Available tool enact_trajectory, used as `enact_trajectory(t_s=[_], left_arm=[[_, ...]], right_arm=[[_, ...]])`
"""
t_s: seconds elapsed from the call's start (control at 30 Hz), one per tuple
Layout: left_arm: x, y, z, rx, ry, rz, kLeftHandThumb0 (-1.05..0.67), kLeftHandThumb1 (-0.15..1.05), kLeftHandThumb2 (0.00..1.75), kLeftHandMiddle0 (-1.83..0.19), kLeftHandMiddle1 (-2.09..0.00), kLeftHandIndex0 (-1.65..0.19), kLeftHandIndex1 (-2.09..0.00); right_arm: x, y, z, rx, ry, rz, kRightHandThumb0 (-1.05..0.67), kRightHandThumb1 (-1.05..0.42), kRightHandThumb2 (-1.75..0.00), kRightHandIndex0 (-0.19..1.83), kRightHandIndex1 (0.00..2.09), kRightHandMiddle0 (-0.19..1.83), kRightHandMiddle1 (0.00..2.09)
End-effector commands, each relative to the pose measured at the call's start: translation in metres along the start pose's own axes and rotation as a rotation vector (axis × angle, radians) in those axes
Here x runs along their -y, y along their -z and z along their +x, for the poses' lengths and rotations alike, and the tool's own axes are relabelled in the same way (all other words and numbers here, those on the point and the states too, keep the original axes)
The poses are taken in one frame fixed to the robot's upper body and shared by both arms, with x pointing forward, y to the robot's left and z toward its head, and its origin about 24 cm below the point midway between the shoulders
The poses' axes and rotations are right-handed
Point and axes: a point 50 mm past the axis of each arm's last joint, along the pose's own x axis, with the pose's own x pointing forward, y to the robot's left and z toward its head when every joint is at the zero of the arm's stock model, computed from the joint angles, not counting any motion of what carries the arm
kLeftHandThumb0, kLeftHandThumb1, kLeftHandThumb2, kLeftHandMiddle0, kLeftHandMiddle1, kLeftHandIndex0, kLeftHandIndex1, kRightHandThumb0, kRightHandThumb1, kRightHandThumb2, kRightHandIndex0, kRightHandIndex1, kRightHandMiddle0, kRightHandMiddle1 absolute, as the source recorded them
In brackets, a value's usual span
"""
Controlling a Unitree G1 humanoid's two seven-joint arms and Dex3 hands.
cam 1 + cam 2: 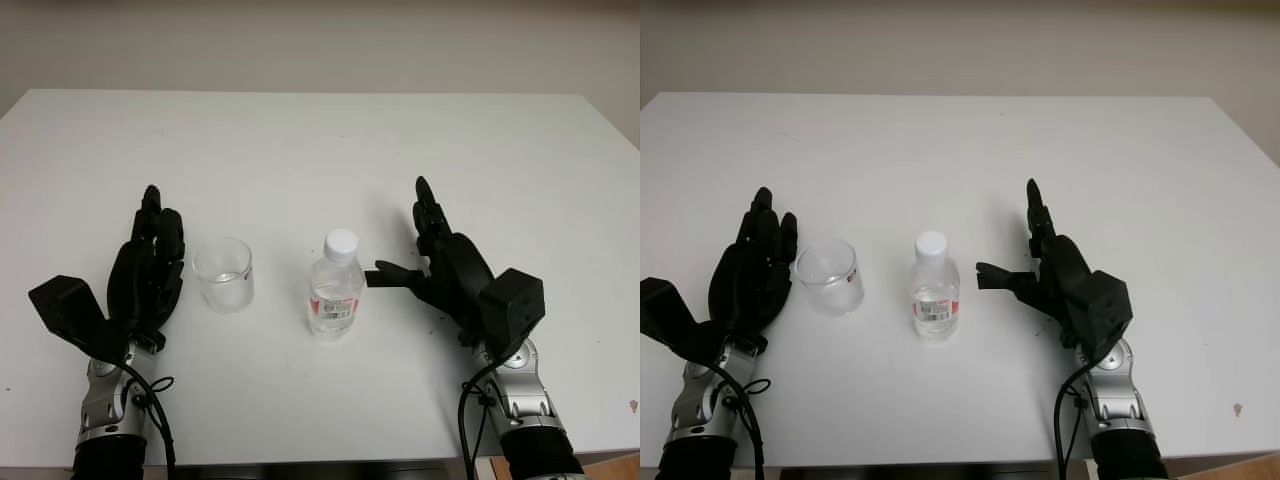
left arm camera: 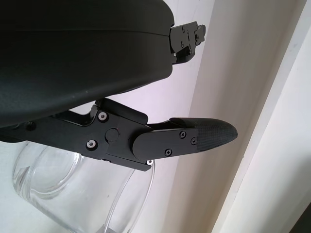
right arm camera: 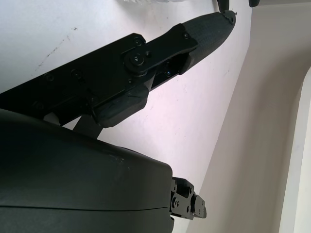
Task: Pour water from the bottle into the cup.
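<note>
I have the bottle (image 1: 335,285) standing upright near the front-middle of the white table (image 1: 320,140), its white cap still on and a red-and-white label around its lower body, with clear water visible inside. Taking the bottle as my reference, the cup (image 1: 224,274) stands upright just to its left, a clear tumbler with a small gap of bare tabletop between the two; I cannot tell whether there is anything in it. On the bottle's other side is my right hand (image 1: 440,262), open and holding nothing, palm turned toward the bottle, with its thumb reaching out sideways so that the tip sits close to the bottle's shoulder; from the head views I cannot tell whether the tip actually touches the plastic. Beyond the cup, on the far side from the bottle, is my left hand (image 1: 148,265), also open and empty, fingers pointing away from me, just beside the cup's wall. In the left wrist view the cup's (image 2: 73,194) clear rim sits right under one black finger (image 2: 184,141) of that hand. Both forearms come up from the table's front edge, with black cables looping at each wrist.
</note>
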Motion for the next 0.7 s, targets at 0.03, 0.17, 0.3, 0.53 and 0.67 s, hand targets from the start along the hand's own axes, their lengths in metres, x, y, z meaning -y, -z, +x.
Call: enact_trajectory(t_s=[0.03, 0.17, 0.3, 0.53, 0.67], left_arm=[[0.000, -0.004, 0.000, 0.015, 0.003, 0.003, -0.72, 1.05, 0.45, 0.18, -0.05, 0.18, -0.05], [0.002, -0.004, 0.002, 0.010, 0.004, 0.007, -0.73, 1.05, 0.45, 0.18, -0.05, 0.18, -0.05], [0.004, -0.002, 0.005, 0.003, 0.010, 0.010, -0.74, 1.05, 0.45, 0.18, -0.06, 0.18, -0.05], [0.002, -0.002, 0.004, 0.013, 0.009, 0.010, -0.73, 1.05, 0.47, 0.18, -0.05, 0.18, -0.05], [0.002, -0.002, 0.004, 0.021, 0.007, 0.004, -0.73, 1.05, 0.47, 0.18, -0.05, 0.19, -0.05]], right_arm=[[0.002, -0.005, 0.000, 0.021, 0.000, -0.015, -0.93, -0.91, -0.06, -0.19, 0.00, -0.19, 0.00], [0.002, -0.005, 0.001, 0.018, -0.003, -0.013, -0.95, -0.91, -0.05, -0.19, 0.00, -0.19, 0.00], [0.003, -0.003, -0.001, 0.019, -0.014, -0.004, -0.94, -0.90, -0.05, -0.19, 0.00, -0.19, 0.00], [0.003, -0.017, -0.004, 0.080, -0.089, 0.029, -0.98, -0.88, -0.05, -0.19, 0.00, -0.19, 0.00], [0.000, -0.033, -0.009, 0.156, -0.188, 0.006, -1.02, -0.89, -0.05, -0.19, 0.00, -0.19, 0.00]])
